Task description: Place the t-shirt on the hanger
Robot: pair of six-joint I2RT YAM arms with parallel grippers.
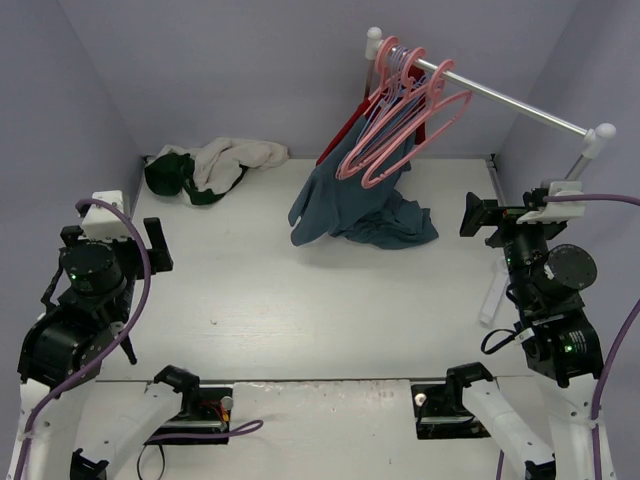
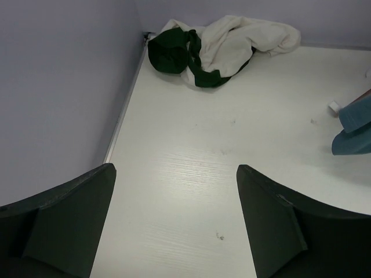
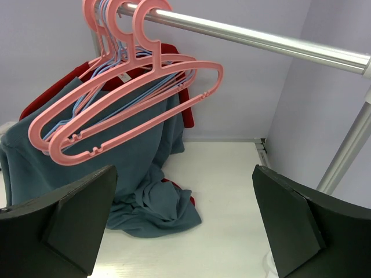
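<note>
Cream-white with dark green sleeves, the t-shirt (image 1: 213, 167) (image 2: 223, 49) lies crumpled on the table (image 1: 300, 300), well to the left of the rail (image 1: 510, 103) (image 3: 261, 40) and apart from everything on it. No hanger is in it. The hanger (image 1: 400, 120) (image 3: 124, 98) hangs by its hook with other pink ones, bunched at the rail's left end. A red garment (image 1: 345, 125) (image 3: 174, 55) hangs behind them, and a blue-grey garment (image 1: 360, 210) (image 3: 139, 168) slumps from them onto the table below the rail. The right gripper (image 1: 478, 217) (image 3: 185, 171) hovers below and in front of the rail, jaws spread and empty. The left gripper (image 1: 150, 245) (image 2: 175, 174) is far left of the rail, near the shirt, jaws likewise spread wide on nothing.
</note>
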